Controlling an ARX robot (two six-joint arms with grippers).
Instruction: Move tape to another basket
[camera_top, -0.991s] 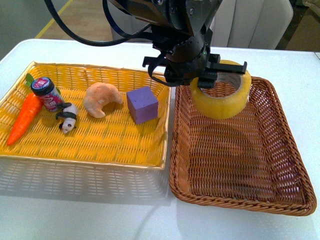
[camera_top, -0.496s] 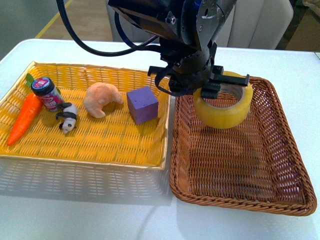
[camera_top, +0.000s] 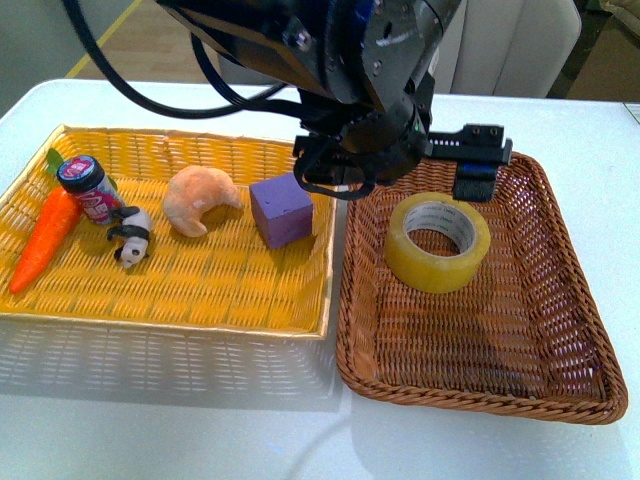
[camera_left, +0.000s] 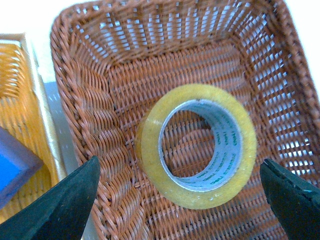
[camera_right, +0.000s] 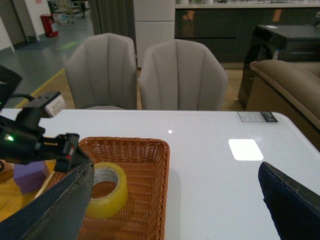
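Note:
The tape (camera_top: 430, 262), a yellowish roll with a white core, lies flat on the floor of the dark brown wicker basket (camera_top: 480, 405), in its far half. My left gripper (camera_top: 400, 170) hangs just above it, open and empty, with one finger on each side of the roll. In the left wrist view the tape (camera_left: 200, 192) sits between the spread fingers of the left gripper (camera_left: 181, 210), clear of both, inside the brown basket (camera_left: 90, 75). My right gripper (camera_right: 172, 210) is open and empty, off to the side over the white table. Its view shows the tape (camera_right: 107, 202) in the basket (camera_right: 150, 145).
The yellow woven basket (camera_top: 180, 310) stands to the left of the brown one. It holds a carrot (camera_top: 45, 235), a small bottle (camera_top: 88, 185), a panda figure (camera_top: 133, 238), a croissant (camera_top: 200, 198) and a purple cube (camera_top: 282, 208). Two chairs (camera_right: 175, 75) stand past the table's far edge.
My left gripper lowered the tape into the brown basket, opened and let it go. The roll now lies flat on the basket floor, and the gripper has lifted slightly.

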